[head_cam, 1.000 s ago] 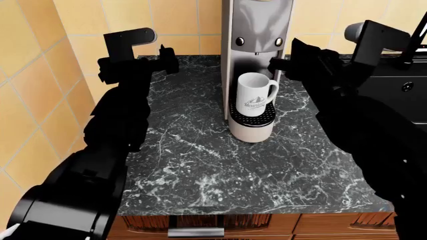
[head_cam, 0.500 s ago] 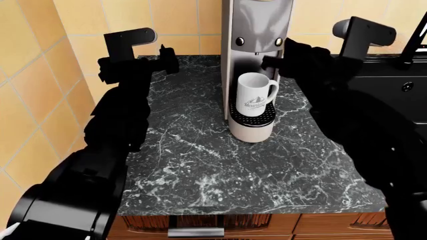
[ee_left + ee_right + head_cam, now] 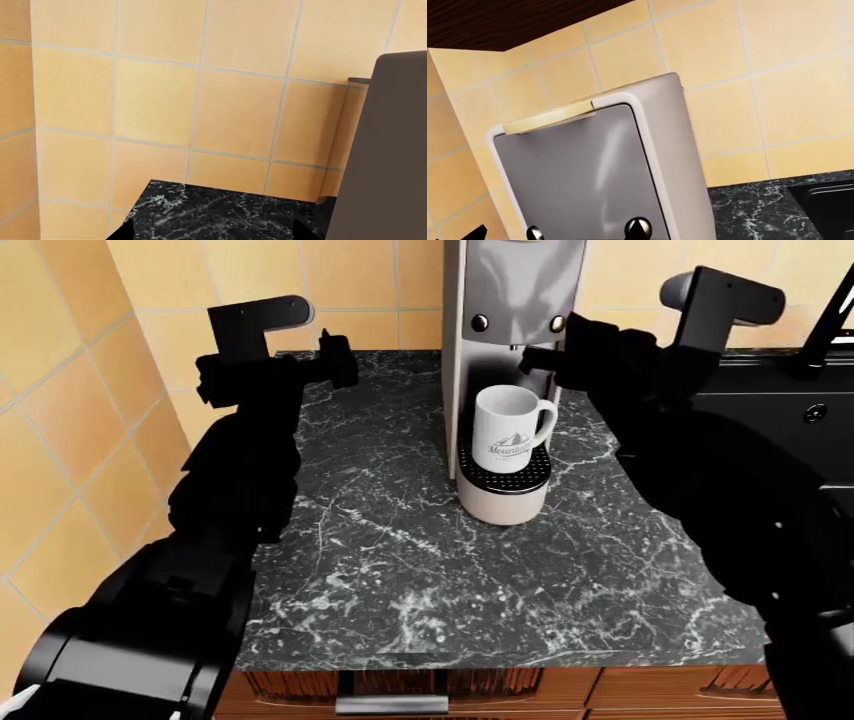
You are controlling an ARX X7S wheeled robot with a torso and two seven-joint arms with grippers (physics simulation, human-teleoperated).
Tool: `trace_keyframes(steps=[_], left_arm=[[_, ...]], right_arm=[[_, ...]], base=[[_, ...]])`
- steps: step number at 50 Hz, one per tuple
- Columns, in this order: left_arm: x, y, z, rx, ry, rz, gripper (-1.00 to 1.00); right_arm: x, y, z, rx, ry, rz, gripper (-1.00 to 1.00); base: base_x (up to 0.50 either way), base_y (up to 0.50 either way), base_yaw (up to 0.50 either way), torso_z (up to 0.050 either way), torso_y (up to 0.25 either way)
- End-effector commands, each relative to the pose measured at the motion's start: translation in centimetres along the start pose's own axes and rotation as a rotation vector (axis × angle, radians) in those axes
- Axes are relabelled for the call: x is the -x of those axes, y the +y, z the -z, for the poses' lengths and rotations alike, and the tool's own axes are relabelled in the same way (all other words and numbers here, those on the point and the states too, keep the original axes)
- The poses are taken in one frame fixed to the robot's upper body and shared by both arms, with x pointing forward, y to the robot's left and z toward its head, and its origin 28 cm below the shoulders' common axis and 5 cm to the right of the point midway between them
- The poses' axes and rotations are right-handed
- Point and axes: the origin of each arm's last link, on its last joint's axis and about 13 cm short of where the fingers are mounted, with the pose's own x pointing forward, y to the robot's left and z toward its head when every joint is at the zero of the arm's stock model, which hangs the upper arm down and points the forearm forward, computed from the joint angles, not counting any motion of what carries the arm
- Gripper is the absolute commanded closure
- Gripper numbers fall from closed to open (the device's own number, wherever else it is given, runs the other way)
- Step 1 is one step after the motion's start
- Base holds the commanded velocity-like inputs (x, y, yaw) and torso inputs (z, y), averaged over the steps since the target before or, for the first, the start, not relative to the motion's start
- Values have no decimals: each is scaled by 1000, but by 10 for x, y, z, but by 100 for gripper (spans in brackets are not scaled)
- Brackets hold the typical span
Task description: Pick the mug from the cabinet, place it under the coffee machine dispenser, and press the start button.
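Over the last second we have brought the black right gripper [image 3: 534, 358] in from the right side of the tall silver-grey coffee machine dispenser [image 3: 513, 300] until its tip lies at the machine's front face, just below the right-hand round button [image 3: 557, 324]. We judge placement complete and the start-button press as the step in hand.

The white ceramic mug with the grey mountain logo [image 3: 511, 424] stands on the black perforated drip tray [image 3: 501, 472], directly beneath the overhanging head. Its long axis is vertical, mouth up, and its loop handle points toward the robot's right.

We cannot tell how far the right gripper's jaws are parted; it carries nothing. The black left gripper [image 3: 334, 352] hangs over the dark marble counter [image 3: 400, 570], well apart from the machine, jaw state likewise indeterminate.
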Motion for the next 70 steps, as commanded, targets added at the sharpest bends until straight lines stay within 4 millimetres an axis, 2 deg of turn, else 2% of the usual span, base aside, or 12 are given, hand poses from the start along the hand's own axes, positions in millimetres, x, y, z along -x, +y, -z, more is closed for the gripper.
trace_keyframes(steps=[1,54,59,68,69,70], left_arm=[[0,0,0,-1,-1,0,-100],[0,0,0,1,-1,2,-100],[0,0,0,3,-1,1,-100],[1,0,-1,5,-2,0,-100],[1,0,-1,5,-2,0,-100],[1,0,-1,5,-2,0,-100]], right_arm=[[-1,-2,3,-9,4,5,100],[-21,-8,16,-16,65,29,100],[-12,-6,12,-12,47,21,100],[24,7,-1,21,-20,-33,100],[27,8,-2,22,-28,-36,-100],[30,9,-3,22,-34,-39,-100]], base=[[0,0,0,0,0],[0,0,0,0,0],[0,0,0,0,0],[0,0,0,0,0],[0,0,0,0,0],[0,0,0,0,0]])
